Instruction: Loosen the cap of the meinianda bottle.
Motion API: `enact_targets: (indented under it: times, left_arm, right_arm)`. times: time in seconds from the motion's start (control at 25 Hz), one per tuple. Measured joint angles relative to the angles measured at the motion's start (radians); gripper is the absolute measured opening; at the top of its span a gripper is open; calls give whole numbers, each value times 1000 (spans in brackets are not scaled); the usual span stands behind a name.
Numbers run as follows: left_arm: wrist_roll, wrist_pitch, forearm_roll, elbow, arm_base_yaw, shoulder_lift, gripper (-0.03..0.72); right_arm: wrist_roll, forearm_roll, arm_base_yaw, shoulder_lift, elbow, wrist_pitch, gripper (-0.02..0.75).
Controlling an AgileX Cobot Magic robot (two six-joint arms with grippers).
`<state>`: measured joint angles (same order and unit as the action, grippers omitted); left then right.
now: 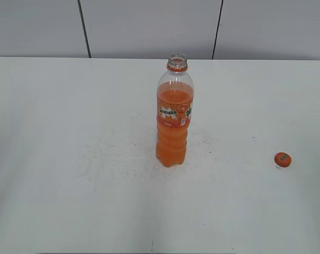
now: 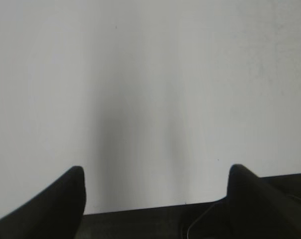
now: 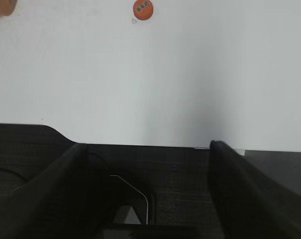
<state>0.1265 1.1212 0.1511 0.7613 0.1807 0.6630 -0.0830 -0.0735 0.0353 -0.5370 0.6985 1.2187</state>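
The meinianda bottle (image 1: 174,119) stands upright in the middle of the white table, its neck open with no cap on it. The orange cap (image 1: 282,159) lies on the table to the right of the bottle, apart from it. The cap also shows at the top of the right wrist view (image 3: 143,9). An orange sliver of the bottle shows at that view's top left corner (image 3: 1,7). My left gripper (image 2: 155,181) is open and empty over the table's near edge. My right gripper (image 3: 148,154) is open and empty, back from the cap. Neither gripper shows in the exterior view.
The white table (image 1: 70,159) has faint scuff marks around the bottle. A grey panelled wall (image 1: 149,26) runs behind it. A dark surface (image 3: 155,189) lies below the table's near edge under both grippers.
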Motion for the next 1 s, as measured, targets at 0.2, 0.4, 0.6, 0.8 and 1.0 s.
enact_targets:
  times: [0.2,0.4,0.6,0.8,1.0]
  left_arm:
    - [-36,-25,1,-133,0,-244,524]
    - [-40,-51,-23,-176,0,-474,519]
    - [-48,-77,-68,-192,0,-654,519]
    - [-63,-82,-81,-192,0,-666,519]
    - [-64,-83,-82,-192,0,-666,516]
  right_arm:
    - [-6,22,0,210,-131,1,555]
    - [-42,25,0,413,-209,-40,555]
    - [-48,32,0,541,-220,-90,555]
    - [-52,57,0,546,-224,-103,555]
    - [-52,73,0,546,-256,-180,555]
